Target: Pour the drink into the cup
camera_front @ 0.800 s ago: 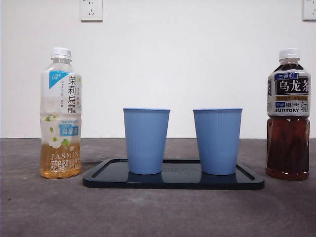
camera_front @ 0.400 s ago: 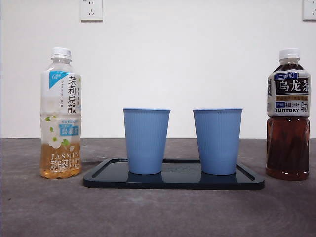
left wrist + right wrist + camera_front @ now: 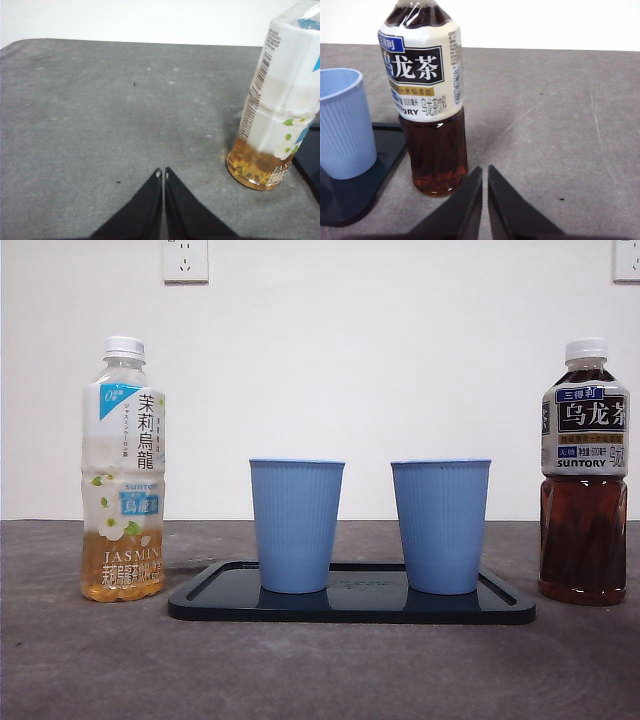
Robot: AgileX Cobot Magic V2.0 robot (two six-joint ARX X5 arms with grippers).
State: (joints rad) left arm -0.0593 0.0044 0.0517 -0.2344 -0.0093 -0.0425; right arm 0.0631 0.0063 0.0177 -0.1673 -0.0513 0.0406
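Left tool (image 3: 163, 173): jaws pressed together, nothing held, hovering over bare grey counter (image 3: 100, 125). The jasmine tea bottle (image 3: 277, 100) stands upright nearby at its 2 o'clock, untouched.

Right tool (image 3: 484, 170): jaws nearly closed with a thin slit between them, nothing held. The oolong tea bottle (image 3: 427, 95) stands upright close by at its 11 o'clock, not touching.

Front view: neither tool is visible. Two blue ribbed cups (image 3: 296, 525) (image 3: 441, 526) stand upright, side by side but apart, on a black tray (image 3: 350, 608) at centre. From the tray, the jasmine tea bottle (image 3: 123, 470) sits at 9 o'clock, about one-fifth full, cap on; the oolong tea bottle (image 3: 585, 470) sits at 3 o'clock, nearly full, cap on.

Compared with the earlier front frames, no item has shifted.
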